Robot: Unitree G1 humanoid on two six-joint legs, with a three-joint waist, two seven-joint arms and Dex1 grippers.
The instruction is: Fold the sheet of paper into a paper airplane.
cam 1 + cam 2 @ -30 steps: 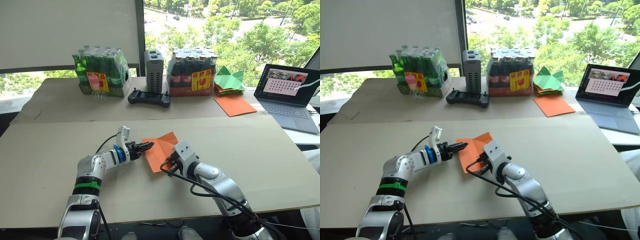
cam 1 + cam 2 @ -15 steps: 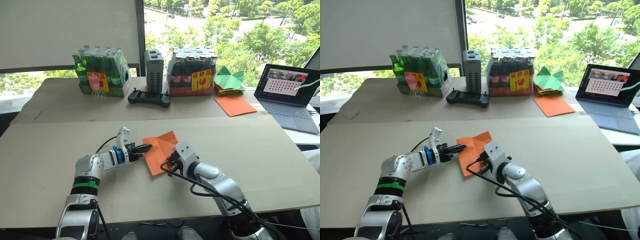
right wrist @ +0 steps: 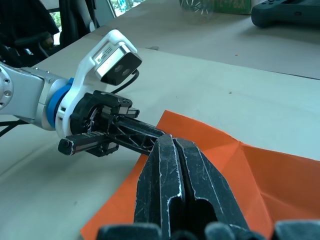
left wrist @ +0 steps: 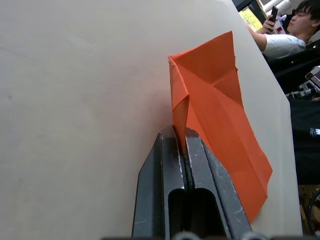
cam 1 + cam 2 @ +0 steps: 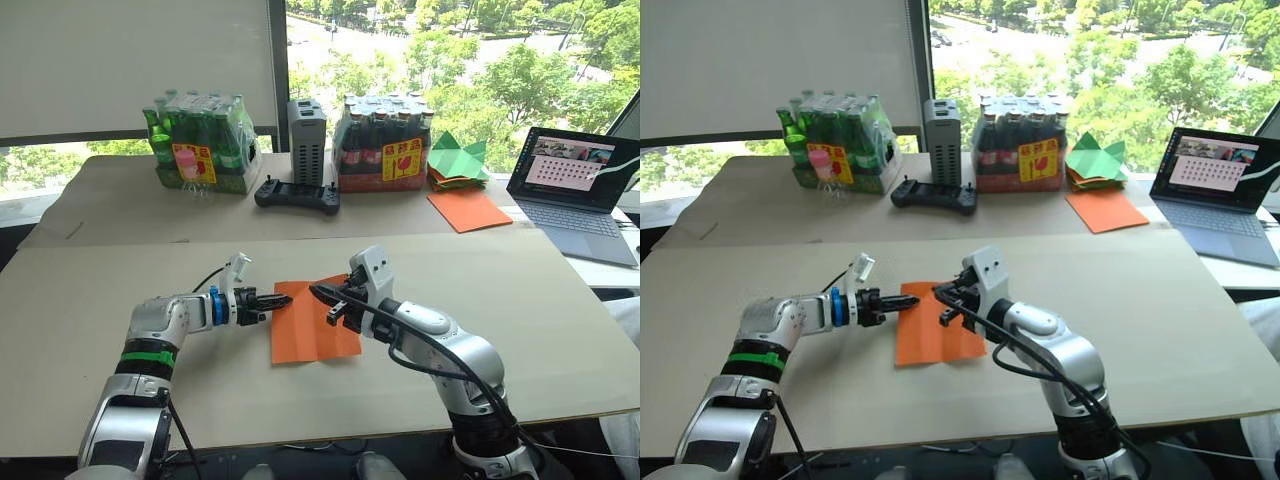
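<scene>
left wrist view shows one sheet of paper pinched by left pincer; right pincer closed, empty.

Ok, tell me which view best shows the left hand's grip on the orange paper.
Left wrist view: the left hand pinches the sheet of paper at its raised edge. The eye views show that grip from afar; the right wrist view shows it partly hidden.

Pinching a raised edge of the sheet of paper between closed left gripper fingers; rest lying creased on the table. Seated person showing beyond the far edge.
</scene>
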